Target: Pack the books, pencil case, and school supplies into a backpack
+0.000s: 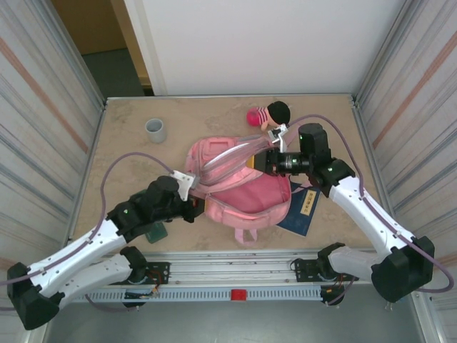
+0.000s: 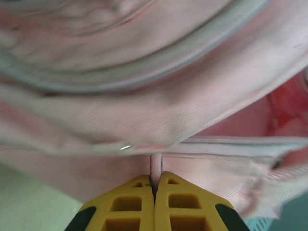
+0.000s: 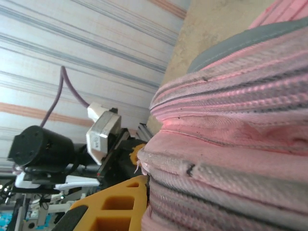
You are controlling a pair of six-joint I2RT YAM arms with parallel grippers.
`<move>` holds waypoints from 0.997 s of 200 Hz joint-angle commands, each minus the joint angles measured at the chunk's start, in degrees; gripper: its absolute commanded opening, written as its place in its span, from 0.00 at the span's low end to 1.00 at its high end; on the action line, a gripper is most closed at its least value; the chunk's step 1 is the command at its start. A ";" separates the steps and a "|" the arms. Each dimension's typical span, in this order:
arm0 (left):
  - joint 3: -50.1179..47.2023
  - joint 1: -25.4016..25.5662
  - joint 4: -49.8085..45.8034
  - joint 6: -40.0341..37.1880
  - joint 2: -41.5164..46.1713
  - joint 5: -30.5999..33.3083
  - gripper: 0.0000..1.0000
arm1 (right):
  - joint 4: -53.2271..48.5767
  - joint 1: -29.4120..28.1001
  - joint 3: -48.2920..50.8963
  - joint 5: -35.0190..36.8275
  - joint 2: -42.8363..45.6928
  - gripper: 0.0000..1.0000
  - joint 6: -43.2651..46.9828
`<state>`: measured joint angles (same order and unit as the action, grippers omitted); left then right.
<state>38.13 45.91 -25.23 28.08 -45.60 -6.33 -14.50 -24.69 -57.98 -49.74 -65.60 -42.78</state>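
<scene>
From above we see the pink backpack point(image 1: 250, 196) lying in the middle of the table point(image 1: 128, 164), a bit nearer the front edge. The left gripper point(image 1: 194, 209) is at the backpack's left side, and the right gripper point(image 1: 265, 161) is at its back side. The blue book point(image 1: 305, 207) lies flat at the right side of the backpack, partly under it, toward the front right corner of the table. A grey cup point(image 1: 156, 130) stands near the back left corner. A small doll point(image 1: 271, 114) lies by the back edge.

The top view is too far off to show how the jaws stand. The left wrist camera shows it up close: two yellow fingers point(image 2: 134, 202) are pressed together on a thin pink strip of the backpack. In the right wrist camera we see one yellow finger point(image 3: 120, 204) tight against a thick seam of the backpack. The cloth hides the other finger, and the gripper is closed on that edge.
</scene>
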 commanded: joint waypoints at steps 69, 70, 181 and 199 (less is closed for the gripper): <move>-2.65 -12.93 4.37 -7.07 -1.48 4.09 0.00 | -5.76 1.17 -13.05 -18.18 -1.65 0.00 9.58; -2.63 -12.99 4.52 -7.12 -1.58 4.07 0.00 | -5.91 1.15 -13.13 -18.28 -1.68 0.00 9.70; 1.81 -16.08 5.80 -3.55 -5.17 10.48 0.52 | -7.38 -0.41 -15.02 -6.01 -5.78 0.00 14.47; 3.62 -16.05 3.64 -3.44 -2.50 13.08 0.57 | -3.27 -1.78 -14.31 -2.40 -6.86 0.00 14.61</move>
<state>37.58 30.06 -19.84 23.92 -52.34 2.15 -26.28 -24.80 -69.87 -56.31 -71.75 -31.24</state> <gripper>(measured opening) 0.549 0.105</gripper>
